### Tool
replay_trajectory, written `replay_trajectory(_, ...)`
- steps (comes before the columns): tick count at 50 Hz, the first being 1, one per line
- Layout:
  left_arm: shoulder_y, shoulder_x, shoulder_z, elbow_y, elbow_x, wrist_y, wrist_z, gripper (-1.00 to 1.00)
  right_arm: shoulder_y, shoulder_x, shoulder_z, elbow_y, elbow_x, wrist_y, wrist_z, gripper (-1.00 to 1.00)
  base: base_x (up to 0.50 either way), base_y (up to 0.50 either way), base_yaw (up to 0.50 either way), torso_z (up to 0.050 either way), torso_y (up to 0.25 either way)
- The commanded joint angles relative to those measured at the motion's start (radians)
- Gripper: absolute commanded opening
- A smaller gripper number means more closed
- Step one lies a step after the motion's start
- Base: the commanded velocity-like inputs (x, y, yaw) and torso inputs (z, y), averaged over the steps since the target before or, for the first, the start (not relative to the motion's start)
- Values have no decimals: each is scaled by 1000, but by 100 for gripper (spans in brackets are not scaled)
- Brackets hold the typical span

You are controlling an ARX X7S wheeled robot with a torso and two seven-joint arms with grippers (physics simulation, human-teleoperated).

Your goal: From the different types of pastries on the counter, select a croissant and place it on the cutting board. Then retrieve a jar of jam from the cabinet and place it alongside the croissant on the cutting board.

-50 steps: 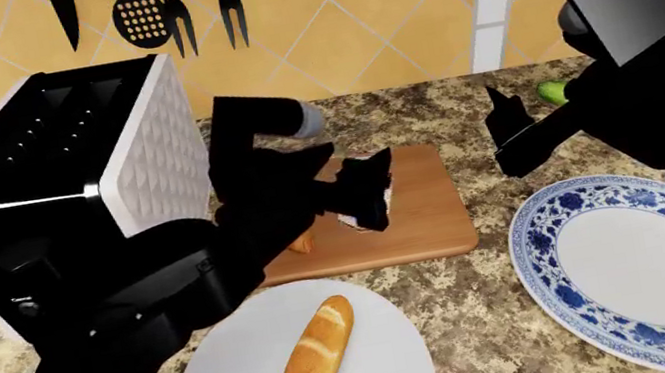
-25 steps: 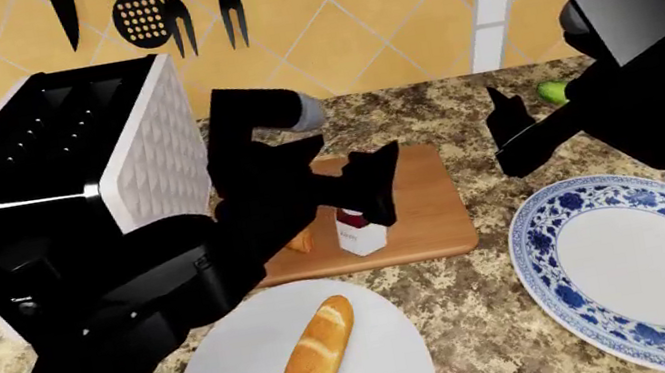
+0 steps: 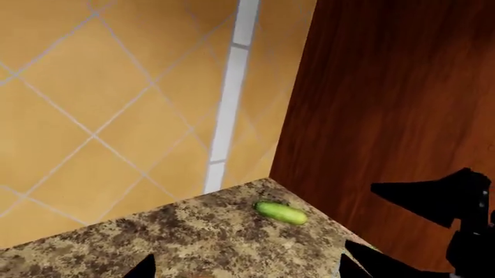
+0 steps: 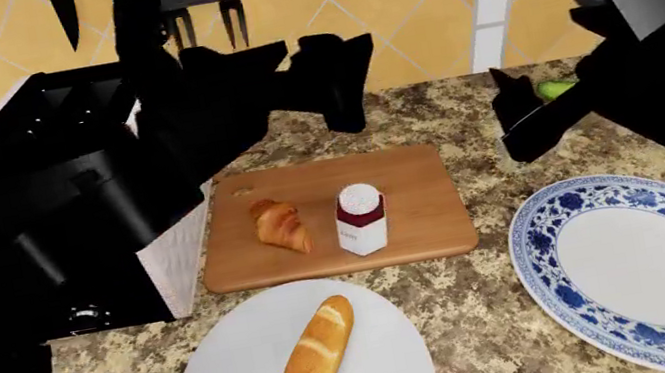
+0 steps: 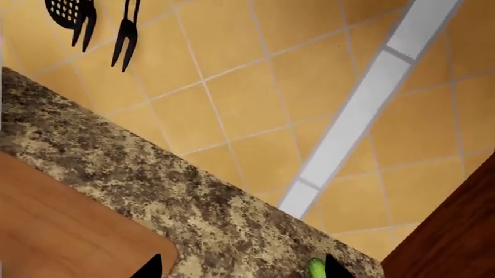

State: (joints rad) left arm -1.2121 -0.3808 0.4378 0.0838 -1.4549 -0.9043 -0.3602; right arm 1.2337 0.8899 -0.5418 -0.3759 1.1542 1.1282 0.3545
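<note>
I hold the left pincer [image 4: 335, 80] open and empty above the cutting board's [image 4: 426, 216] far edge, clear of the upright jar of jam [image 4: 361, 219] just beside the croissant [image 4: 279, 226] at mid-board, near the surface's [image 4: 489, 307] back edge.

No readable txt anywhere. Jar of jam [image 4: 361, 219] on the cutting board [image 4: 423, 202] had a white label, but no lettering could be made out, too small. Blue-patterned plate [image 4: 650, 265] showed floral decor only, no marks. Toaster [image 4: 64, 201] front showed no legible brand.
</note>
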Motion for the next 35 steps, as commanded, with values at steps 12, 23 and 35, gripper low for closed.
replay_trajectory(12,-302,-90,-53,-112,-283,-201,-106,100,-18,59,147,-81,117,-104,-16,100,0,0,0,0,0)
replay_trajectory(23,-327,-183,-63,-116,-248,-225,-93,100,-39,135,266,-165,157,-186,29,100,0,0,0,0,0)
replay_trajectory(35,-352,-257,-47,-111,-179,-247,-70,100,-108,167,373,-218,173,-291,55,100,0,0,0,0,0)
